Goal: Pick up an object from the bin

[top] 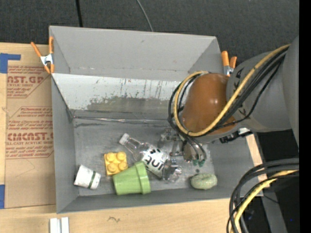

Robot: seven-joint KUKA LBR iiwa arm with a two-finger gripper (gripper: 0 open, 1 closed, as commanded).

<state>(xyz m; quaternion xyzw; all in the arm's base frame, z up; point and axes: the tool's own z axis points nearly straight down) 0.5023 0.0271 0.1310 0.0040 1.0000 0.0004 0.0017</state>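
Note:
My gripper (186, 151) hangs low over the bin floor right of centre, under the arm's orange cover. Just to its left lies a clear bottle with a white and black printed label. A pale green lump (203, 181) rests on the floor just below and to the right of the gripper. A light green cup (132, 180) lies on its side further left, touching the bottle.
A yellow studded brick (115, 162) and a white cylinder with a green band (87, 177) lie toward the bin's front left. The sloped back wall rises behind the gripper.

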